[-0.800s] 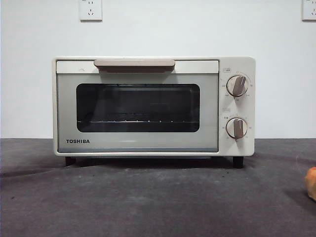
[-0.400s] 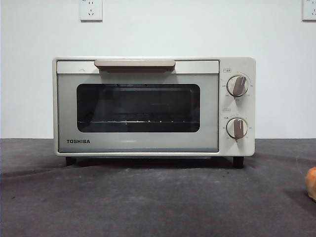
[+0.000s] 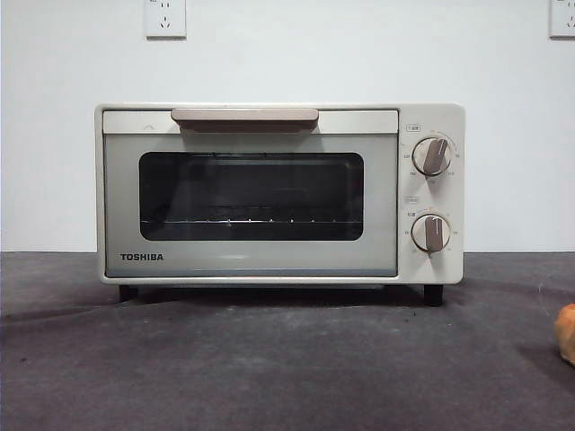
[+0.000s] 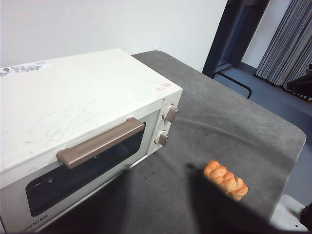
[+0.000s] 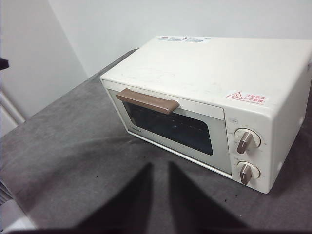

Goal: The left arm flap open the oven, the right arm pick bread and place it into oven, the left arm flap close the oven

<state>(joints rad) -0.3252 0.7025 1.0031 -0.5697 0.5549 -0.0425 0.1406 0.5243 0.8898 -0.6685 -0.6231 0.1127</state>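
Observation:
The cream-white oven (image 3: 278,193) stands in the middle of the table with its door shut and its beige bar handle (image 3: 244,117) at the top. It also shows in both wrist views as the oven (image 4: 83,102) and the oven (image 5: 209,83). The golden-brown bread (image 3: 567,333) peeks in at the right edge of the front view, on the table in front of and to the right of the oven. My left gripper (image 4: 161,170) hangs open, above the table between the oven's front and the bread (image 4: 225,180). My right gripper (image 5: 159,165) hovers shut in front of the oven, with only a narrow slit between its jaws. Neither arm shows in the front view.
A dark grey cloth (image 3: 287,359) covers the table. Behind the oven is a white wall with two sockets (image 3: 165,18). The table's far edge (image 4: 273,117) drops off beyond the bread, with a dark door frame and curtains behind it.

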